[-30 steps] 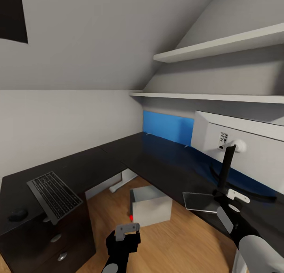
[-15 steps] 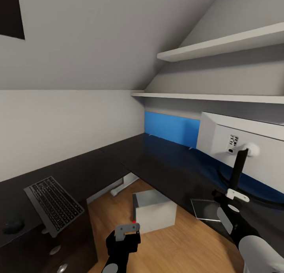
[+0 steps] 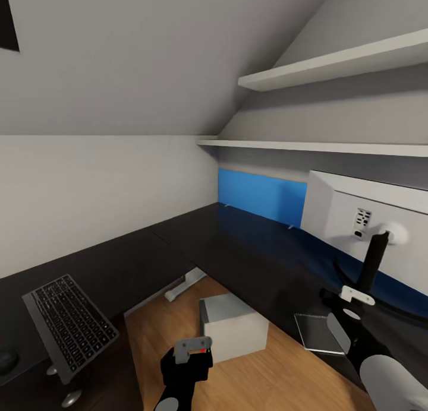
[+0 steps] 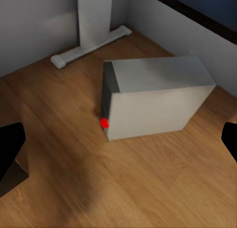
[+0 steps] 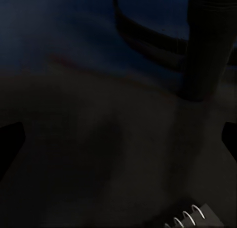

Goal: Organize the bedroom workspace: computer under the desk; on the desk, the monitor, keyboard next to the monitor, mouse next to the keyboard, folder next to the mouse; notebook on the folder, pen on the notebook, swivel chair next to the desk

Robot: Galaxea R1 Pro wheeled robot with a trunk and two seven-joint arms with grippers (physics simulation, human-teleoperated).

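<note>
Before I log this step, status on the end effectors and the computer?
Both end effectors open, empty. Computer on floor beside the desk, red light showing, not clearly under it. Keyboard overhangs desk edge. Nothing blocking.

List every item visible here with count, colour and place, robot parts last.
desk: one, black, L-shaped, along both walls
keyboard: one, dark grey, tilted, overhanging the desk's left wing
mouse: one, black, on the desk at far left
computer: one, pale grey with a red light, on the wood floor
monitor: one, white back, black stand, on the desk at right
notebook: one, dark, spiral-bound, flat on the desk by the stand
wall panel: one, blue, behind the desk
shelves: two, white, above the desk
left gripper: black, over the floor
right gripper: black, above the notebook
</note>
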